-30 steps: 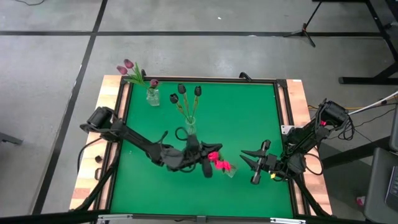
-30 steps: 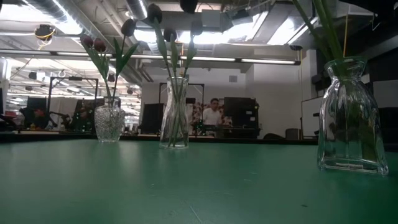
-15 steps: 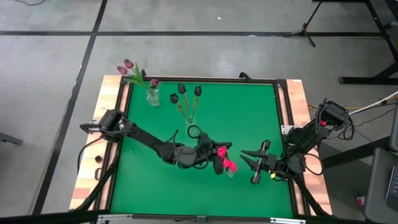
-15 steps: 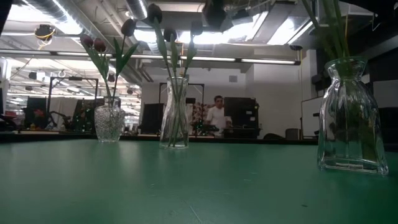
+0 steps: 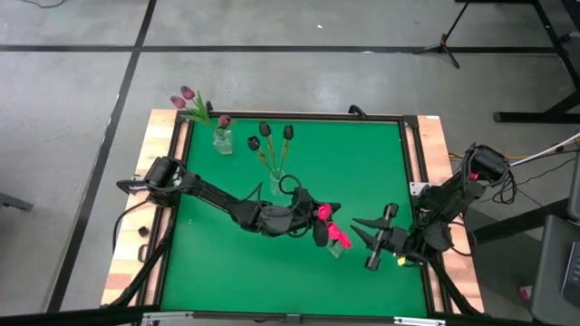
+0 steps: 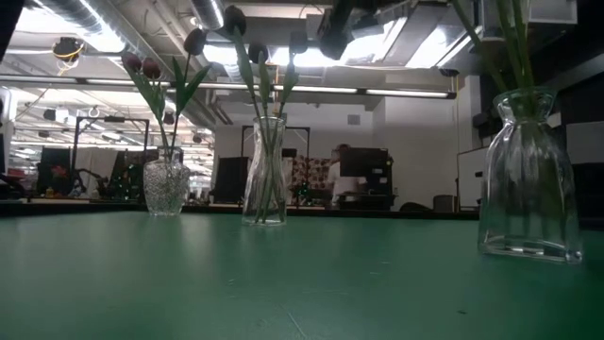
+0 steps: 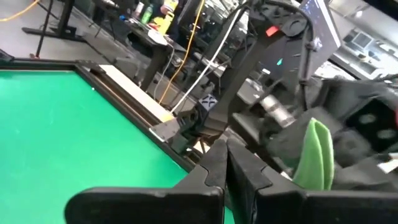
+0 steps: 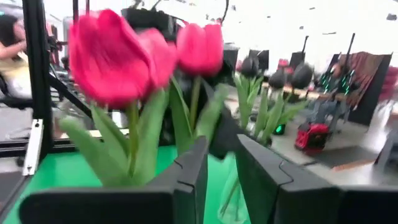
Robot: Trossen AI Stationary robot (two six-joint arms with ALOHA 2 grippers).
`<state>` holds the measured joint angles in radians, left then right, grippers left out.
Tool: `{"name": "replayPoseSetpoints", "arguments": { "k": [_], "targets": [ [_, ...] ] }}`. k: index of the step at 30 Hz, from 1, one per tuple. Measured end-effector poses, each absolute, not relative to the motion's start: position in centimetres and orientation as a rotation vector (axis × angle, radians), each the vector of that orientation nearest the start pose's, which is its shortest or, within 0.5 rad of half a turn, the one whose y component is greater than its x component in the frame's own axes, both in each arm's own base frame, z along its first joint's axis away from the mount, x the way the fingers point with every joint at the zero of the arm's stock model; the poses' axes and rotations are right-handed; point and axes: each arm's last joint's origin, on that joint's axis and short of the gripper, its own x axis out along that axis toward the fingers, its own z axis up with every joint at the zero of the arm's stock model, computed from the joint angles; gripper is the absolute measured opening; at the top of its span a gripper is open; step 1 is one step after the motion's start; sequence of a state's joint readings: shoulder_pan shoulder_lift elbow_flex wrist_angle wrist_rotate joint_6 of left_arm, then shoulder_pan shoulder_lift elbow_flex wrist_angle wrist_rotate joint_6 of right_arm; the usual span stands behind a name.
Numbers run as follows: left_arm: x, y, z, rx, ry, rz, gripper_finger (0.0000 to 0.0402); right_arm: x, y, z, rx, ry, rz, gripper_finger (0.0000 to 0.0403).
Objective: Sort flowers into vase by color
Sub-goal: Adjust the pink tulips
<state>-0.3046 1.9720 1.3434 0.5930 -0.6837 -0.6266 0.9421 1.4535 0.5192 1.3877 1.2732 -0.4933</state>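
Observation:
Pink-red tulips stand with their stems in a clear glass vase on the green table's near right. My left gripper is shut and reaches level from the left, close under the pink heads; a green leaf shows just beyond its tips. My right gripper comes level from the right, its fingers a little apart. The table and the vase show through that gap, and the tulips stand right before the fingers. My left gripper's shut fingers are right by the pink tulips' stems below the heads, coming level from the table's left. The arm and the heads hide the spot, so I cannot tell whether they touch. My right gripper has nothing visible between its fingers; whether a finger brushes a leaf I cannot tell.
A slim vase with near-black tulips stands at mid-table, just behind the left arm. A round vase with mauve tulips is at the far left corner. A wooden rim frames the table. A person moves in the room behind.
My left gripper has gone toward the table's right edge, staying shut, up to the pink tulips. The pink heads have swung the same way, toward my right gripper, and the glass vase has shifted slightly. My right gripper has risen a little and rolled.

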Motion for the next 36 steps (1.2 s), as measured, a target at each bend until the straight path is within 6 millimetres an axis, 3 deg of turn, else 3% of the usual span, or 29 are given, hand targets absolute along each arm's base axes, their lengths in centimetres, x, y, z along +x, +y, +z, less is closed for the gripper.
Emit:
{"name": "replayPoseSetpoints", "arguments": {
  "k": [9, 16, 23, 31, 36],
  "targets": [
    [43.2, -11.5, 24.5, -0.589, -0.065, 0.385, 0.0, 19.3, 19.1, 29.1, -0.3, -0.117, -0.467, 0.0083],
    [43.2, -11.5, 24.3, -0.576, -0.041, 0.392, 0.0, 21.2, 18.3, 32.4, -0.354, -0.119, -0.553, 0.0083],
    [43.2, -11.5, 24.2, -0.568, -0.034, 0.394, 0.0, 21.8, 18.3, 33.7, -0.352, -0.051, -0.617, 0.0083],
    [43.4, -10.5, 24.3, -0.573, -0.049, 0.418, 0.0, 21.4, 19.3, 34.8, -0.323, -0.117, -0.546, 0.0083],
    [43.4, -10.5, 24.3, -0.575, -0.052, 0.416, 0.0, 22.7, 19.6, 35.9, -0.386, -0.098, -0.517, 0.0083]
  ]
}}
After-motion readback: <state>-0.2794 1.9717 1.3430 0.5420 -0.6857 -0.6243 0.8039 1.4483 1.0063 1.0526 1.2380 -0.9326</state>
